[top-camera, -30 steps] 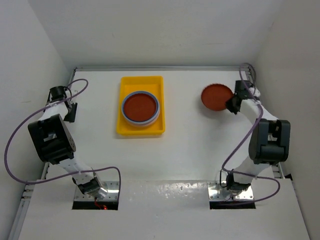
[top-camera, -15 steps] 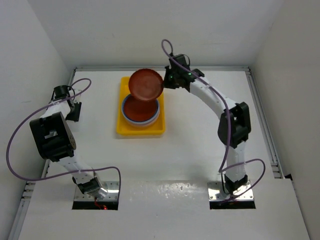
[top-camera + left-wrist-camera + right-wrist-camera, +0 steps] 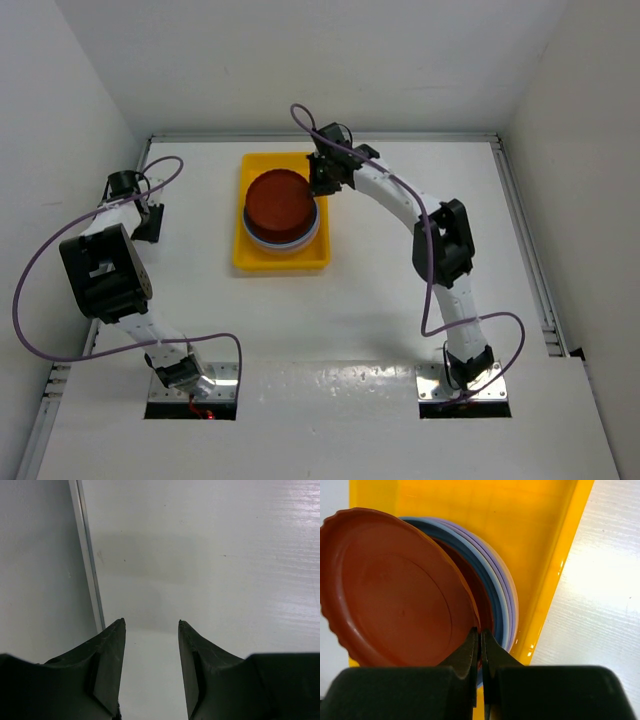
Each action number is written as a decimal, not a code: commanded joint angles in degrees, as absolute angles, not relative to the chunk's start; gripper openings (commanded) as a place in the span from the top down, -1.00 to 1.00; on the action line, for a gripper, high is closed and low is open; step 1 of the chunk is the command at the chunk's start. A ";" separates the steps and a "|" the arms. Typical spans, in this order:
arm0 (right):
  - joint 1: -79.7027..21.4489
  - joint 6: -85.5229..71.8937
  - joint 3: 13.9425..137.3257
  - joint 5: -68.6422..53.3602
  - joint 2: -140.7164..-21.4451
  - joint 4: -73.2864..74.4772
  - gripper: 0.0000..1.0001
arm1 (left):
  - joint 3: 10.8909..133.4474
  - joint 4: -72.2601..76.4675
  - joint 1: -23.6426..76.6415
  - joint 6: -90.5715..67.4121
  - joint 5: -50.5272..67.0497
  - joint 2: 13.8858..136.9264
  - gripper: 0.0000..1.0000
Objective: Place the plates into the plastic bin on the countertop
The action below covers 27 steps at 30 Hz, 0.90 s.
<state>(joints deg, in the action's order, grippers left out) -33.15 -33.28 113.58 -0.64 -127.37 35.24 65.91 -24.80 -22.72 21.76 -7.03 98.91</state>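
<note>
My right hand [image 3: 480, 632] is clenched on the fluted rim of a dark red plate [image 3: 395, 590], the 2 fingers pinched tight with only the plate's edge between them. The plate hangs tilted over the yellow plastic bin [image 3: 262, 262], gripped at its right edge, with its far side out over the bin's left rim in the right wrist view. From above it covers most of the stack of plates [image 3: 316, 226] already lying in the bin. I cannot tell whether it touches that stack.

The stack has another dark red plate on top, with blue and lavender rims showing beneath it on the right side. It sits toward the near end of the bin, and bare yellow floor shows at the far end. The bin rests flat on the white worktop [image 3: 400, 290], left of centre and close to the back wall. My right arm stretches across from its base to reach it.

My left hand [image 3: 151, 625] is released, its 2 fingers spread with nothing between them. It hangs over bare worktop at the far left, just beside the metal rail [image 3: 87, 555] at the foot of the side wall, well apart from the bin.
</note>
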 commanded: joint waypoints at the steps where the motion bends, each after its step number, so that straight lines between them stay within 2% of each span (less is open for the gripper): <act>1: -33.75 -32.52 114.17 -0.62 -128.05 34.63 1.00 | 66.62 -24.79 -22.06 21.09 -6.15 98.79 0.02; 7: -35.07 -32.87 113.47 -0.18 -129.46 33.49 0.98 | 66.62 -24.79 -22.06 21.09 -6.15 98.79 0.02; 9: -35.16 -33.22 113.64 -0.18 -129.81 32.35 0.84 | 66.62 -24.79 -22.06 21.09 -6.15 98.79 0.02; 12: -35.16 -33.22 114.17 0.96 -130.16 32.17 0.52 | 66.62 -24.79 -22.06 21.09 -6.15 98.79 0.02; 15: -35.42 -32.08 114.08 2.54 -129.38 31.99 0.36 | 66.62 -24.79 -22.06 21.62 -6.15 98.79 0.02; 17: -35.51 -31.21 113.56 3.60 -128.42 31.73 0.33 | 66.62 -24.79 -22.06 21.62 -6.15 98.79 0.02; 21: -35.42 -30.32 112.50 4.83 -126.83 31.20 0.40 | 66.62 -24.79 -22.06 21.62 -6.15 98.79 0.02; 24: -35.60 -29.79 112.24 4.83 -126.65 31.38 0.16 | 66.62 -24.79 -22.06 21.62 -5.63 98.79 0.02; 27: -35.86 -29.62 112.85 5.27 -125.69 32.17 0.10 | 67.15 -25.31 -22.06 21.62 -5.62 98.79 0.02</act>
